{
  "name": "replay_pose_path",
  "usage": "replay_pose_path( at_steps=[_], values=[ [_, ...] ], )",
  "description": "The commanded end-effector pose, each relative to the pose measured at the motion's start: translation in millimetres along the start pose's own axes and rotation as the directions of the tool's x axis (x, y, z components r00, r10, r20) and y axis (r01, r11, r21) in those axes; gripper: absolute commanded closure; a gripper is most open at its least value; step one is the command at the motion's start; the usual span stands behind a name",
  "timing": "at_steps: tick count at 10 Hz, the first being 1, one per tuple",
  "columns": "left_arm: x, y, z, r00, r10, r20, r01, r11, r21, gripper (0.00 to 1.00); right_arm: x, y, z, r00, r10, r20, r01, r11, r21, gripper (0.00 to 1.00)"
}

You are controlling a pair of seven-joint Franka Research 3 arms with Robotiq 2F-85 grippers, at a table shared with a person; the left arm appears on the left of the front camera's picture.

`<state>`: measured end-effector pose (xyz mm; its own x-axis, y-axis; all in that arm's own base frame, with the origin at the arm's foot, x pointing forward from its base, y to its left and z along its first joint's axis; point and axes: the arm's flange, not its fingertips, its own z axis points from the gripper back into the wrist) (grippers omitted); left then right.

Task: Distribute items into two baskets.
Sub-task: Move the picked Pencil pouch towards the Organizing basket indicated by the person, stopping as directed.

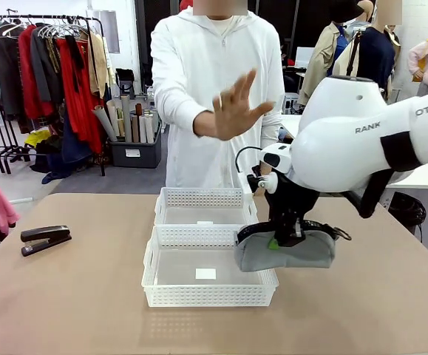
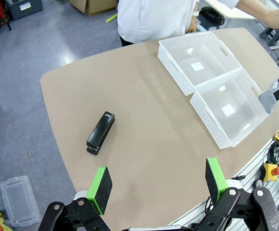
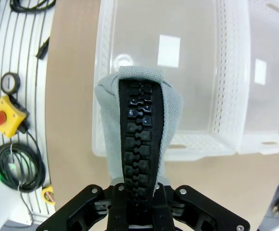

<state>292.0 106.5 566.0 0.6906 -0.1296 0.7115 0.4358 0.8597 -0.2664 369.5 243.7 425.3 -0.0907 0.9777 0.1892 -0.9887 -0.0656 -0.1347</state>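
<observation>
My right gripper [image 1: 286,238] is shut on the top of the grey pouch bag [image 1: 287,253], which hangs over the right end of the near white basket [image 1: 210,294]. In the right wrist view the pouch bag [image 3: 139,139] with its black zip points down at that basket [image 3: 197,96]. The far basket [image 1: 202,197] stands just behind the near one. On the table's left lies the black stapler [image 1: 45,239]. High above the table, my left gripper [image 2: 157,179] stands open and holds nothing, with the stapler [image 2: 101,133] below it and both baskets [image 2: 211,127] farther right.
A person in white stands behind the far basket with one hand [image 1: 236,107] raised, palm forward. A red emergency button [image 3: 2,113] and cables lie beside the table edge. Bare table lies around the stapler and in front of the baskets.
</observation>
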Motion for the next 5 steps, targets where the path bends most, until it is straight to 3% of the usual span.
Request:
replay_pose_path(
  at_steps=[1, 2, 3, 5],
  values=[
    [0.0, -0.9, -0.4, 1.000, -0.002, 0.002, 0.002, 1.000, -0.003, 0.00, 13.0, -7.2, -8.0, 0.998, -0.005, 0.059, 0.005, 1.000, -0.002, 1.00],
    [0.0, -0.9, -0.4, 1.000, -0.002, 0.002, 0.002, 1.000, -0.003, 0.00, 0.1, -4.7, -1.5, 1.000, 0.028, -0.003, -0.028, 0.999, 0.019, 1.00],
    [0.0, -0.9, -0.4, 1.000, -0.002, 0.002, 0.002, 1.000, -0.003, 0.00, -40.8, -1.1, 28.8, 0.996, 0.058, -0.071, -0.058, 0.998, 0.005, 1.00],
    [0.0, -0.9, -0.4, 1.000, -0.002, 0.002, 0.002, 1.000, -0.003, 0.00, -110.6, 6.7, 80.2, 0.996, 0.077, -0.050, -0.077, 0.997, 0.013, 1.00]
  ],
)
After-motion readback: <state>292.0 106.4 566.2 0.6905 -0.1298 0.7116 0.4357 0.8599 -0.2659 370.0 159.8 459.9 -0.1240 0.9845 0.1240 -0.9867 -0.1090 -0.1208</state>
